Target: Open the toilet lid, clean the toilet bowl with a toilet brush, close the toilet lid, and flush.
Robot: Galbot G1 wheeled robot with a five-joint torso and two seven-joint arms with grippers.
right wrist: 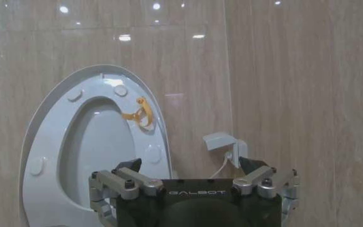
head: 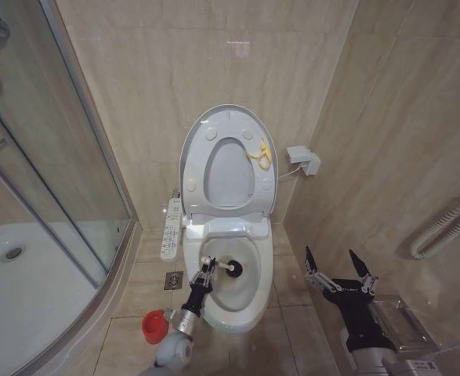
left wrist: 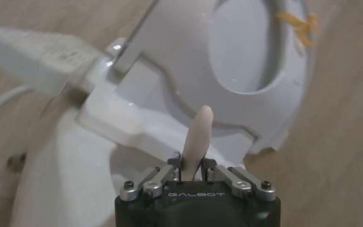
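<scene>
The left gripper (head: 205,272) has its jaws clamped on the thin white handle of the toilet brush (head: 223,268), whose dark head sits down inside the toilet bowl (head: 257,294), toward its back. The brush looks light and stiff, though the smooth stick could twist in a loose hold, so a firm grip near the handle's end seems right. The toilet lid (head: 196,133) stands raised against the wall, glossy and likely slippery. The right gripper (head: 339,272) waits beside the bowl, jaws apart.
</scene>
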